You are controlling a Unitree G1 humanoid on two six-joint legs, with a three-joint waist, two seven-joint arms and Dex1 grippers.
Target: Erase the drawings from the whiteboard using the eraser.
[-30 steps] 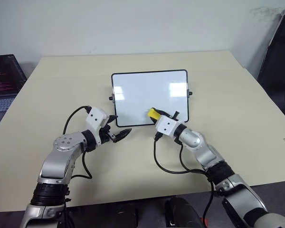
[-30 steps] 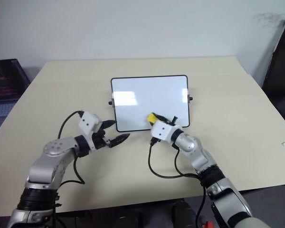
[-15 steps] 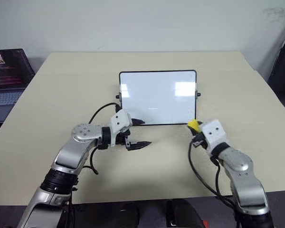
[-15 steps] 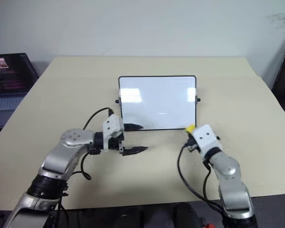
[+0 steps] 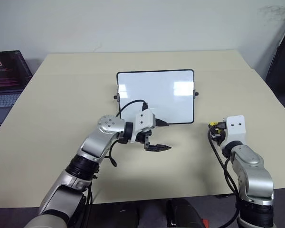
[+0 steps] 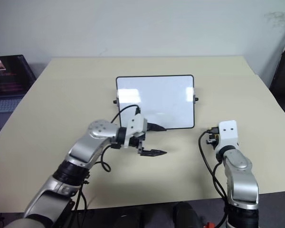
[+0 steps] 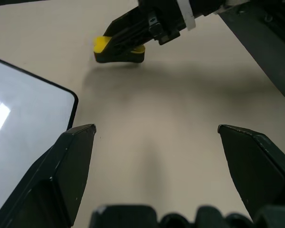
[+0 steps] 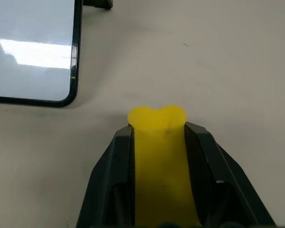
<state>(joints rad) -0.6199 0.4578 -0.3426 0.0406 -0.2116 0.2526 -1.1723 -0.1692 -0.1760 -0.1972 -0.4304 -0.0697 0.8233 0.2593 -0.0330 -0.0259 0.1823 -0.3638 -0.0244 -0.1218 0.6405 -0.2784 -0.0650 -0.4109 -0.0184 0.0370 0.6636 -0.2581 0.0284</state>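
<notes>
The whiteboard (image 5: 155, 96) lies flat at the table's middle. Its face is plain white with light glare, and no drawings are in view. The yellow eraser (image 8: 157, 147) sits clamped between the two black fingers of my right gripper (image 5: 213, 130). That gripper is low over the bare table, just right of the board's near right corner and off the board. My left gripper (image 5: 159, 137) is open and empty at the board's near edge, pointing right toward the eraser (image 7: 103, 44).
An open laptop (image 5: 4, 76) stands off the table's left side. A dark object (image 5: 281, 52) leans at the far right. Bare tan tabletop (image 5: 76, 95) surrounds the board. Black cables loop from both wrists.
My right gripper carried the eraser off the board's near edge to the table right of the board. My left gripper swung right to the middle of the board's near edge. The camera also shifted.
</notes>
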